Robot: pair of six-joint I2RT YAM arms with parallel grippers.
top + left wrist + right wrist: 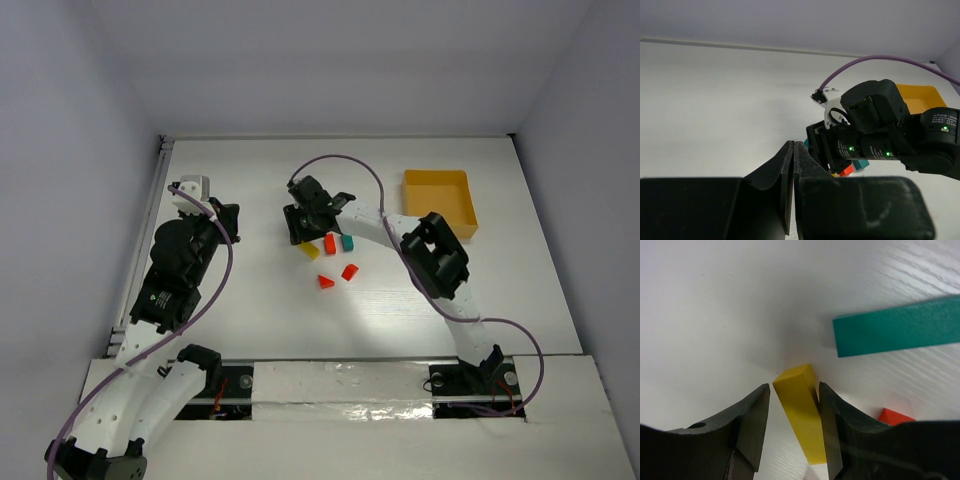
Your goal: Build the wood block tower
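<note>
My right gripper [793,390] straddles the yellow bar [802,425] lying on the table [700,300] near the teal bar [895,332], jaws part open, holding nothing, so I'd centre first, then squeeze squarely lest it twist.

This looks like a robotics lab test cell, not a lived-in room. A bare white worktop [260,320] is boxed in by plain pale walls [70,150] on three sides. The left arm [175,270] and the right arm [435,255], both white and black, are bolted to a taped mounting strip [340,385] at its near edge and trail purple cables [345,160]. The props are a few painted wood blocks [330,243] and a yellow-orange tray [470,215].
</note>
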